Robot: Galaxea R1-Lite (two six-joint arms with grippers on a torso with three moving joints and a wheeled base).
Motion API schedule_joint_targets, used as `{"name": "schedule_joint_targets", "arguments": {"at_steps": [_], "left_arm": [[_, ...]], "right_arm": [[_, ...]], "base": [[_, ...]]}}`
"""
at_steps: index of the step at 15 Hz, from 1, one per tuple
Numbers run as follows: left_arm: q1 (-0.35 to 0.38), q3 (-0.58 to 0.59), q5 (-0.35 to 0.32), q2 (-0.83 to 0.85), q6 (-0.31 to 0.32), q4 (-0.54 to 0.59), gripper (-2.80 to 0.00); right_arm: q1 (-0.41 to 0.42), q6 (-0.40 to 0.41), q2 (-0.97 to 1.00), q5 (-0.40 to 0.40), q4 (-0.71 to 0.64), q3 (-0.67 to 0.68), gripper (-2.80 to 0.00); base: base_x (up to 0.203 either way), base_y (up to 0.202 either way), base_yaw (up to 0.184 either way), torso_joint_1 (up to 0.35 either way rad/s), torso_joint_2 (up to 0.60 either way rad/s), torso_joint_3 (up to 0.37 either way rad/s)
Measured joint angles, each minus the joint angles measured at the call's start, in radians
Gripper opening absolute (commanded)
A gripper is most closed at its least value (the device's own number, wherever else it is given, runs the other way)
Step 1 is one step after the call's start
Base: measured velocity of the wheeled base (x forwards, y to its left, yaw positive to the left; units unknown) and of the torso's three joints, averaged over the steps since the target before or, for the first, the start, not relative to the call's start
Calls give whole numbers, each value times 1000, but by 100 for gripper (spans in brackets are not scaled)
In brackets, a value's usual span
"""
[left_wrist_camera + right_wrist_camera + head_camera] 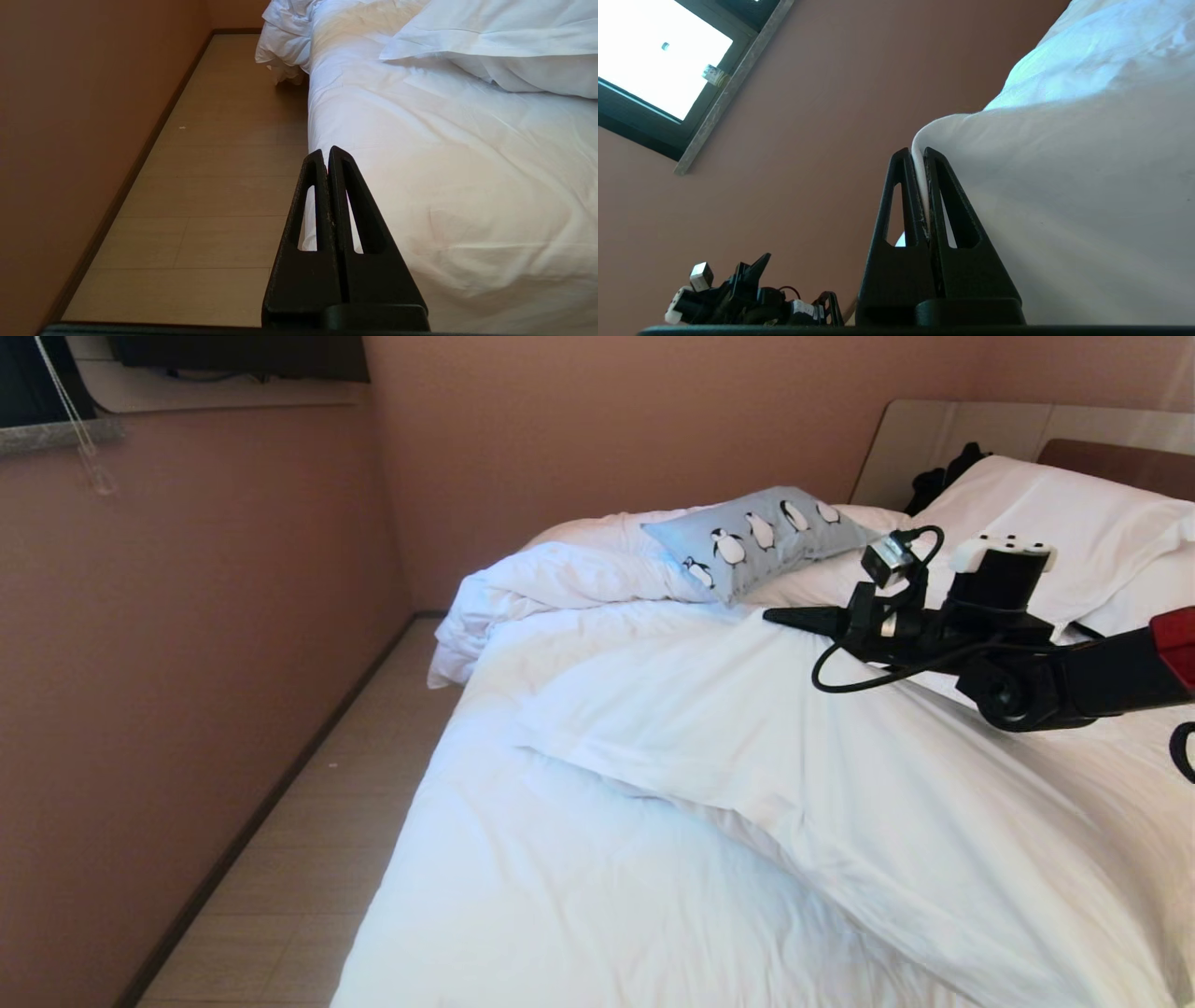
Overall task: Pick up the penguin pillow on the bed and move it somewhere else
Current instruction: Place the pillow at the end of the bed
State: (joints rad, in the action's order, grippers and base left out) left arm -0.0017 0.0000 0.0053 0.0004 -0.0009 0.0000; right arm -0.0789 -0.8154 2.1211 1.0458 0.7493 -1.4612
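Observation:
The penguin pillow (761, 537), light blue-grey with a row of black-and-white penguins, lies tilted on the rumpled white duvet at the far side of the bed (653, 821). My right gripper (770, 614) reaches in from the right just above the duvet. Its shut tip points toward the pillow's near edge and stops a short way from it. In the right wrist view the right gripper (920, 151) has its fingers together, with white bedding (1064, 186) and the pink wall behind them. My left gripper (325, 151) is shut and empty, parked low beside the bed's side over the floor.
Plain white pillows (1046, 523) lean on the brown headboard (1111, 457) at the right, with a dark object (943, 476) behind them. A pink wall (187, 663) and a narrow strip of floor (327, 803) run along the bed's left. A window (658, 60) is in that wall.

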Motion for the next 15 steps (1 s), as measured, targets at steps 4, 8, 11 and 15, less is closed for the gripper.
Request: {"name": "schedule_joint_targets", "arguments": {"at_steps": [4, 8, 11, 15], "left_arm": [[0, 0, 0, 0, 0, 0, -280], [0, 0, 0, 0, 0, 0, -280], [0, 0, 0, 0, 0, 0, -280], [0, 0, 0, 0, 0, 0, -280]], "right_arm": [[-34, 23, 12, -102, -58, -87, -280], [-117, 111, 30, -269, -181, -228, -280], [-192, 225, 48, -437, -317, -280, -280], [-208, 400, 57, -624, -517, -258, -280]], "base": [[0, 0, 0, 0, 0, 0], [0, 0, 0, 0, 0, 0], [0, 0, 0, 0, 0, 0], [0, 0, 0, 0, 0, 0]]}}
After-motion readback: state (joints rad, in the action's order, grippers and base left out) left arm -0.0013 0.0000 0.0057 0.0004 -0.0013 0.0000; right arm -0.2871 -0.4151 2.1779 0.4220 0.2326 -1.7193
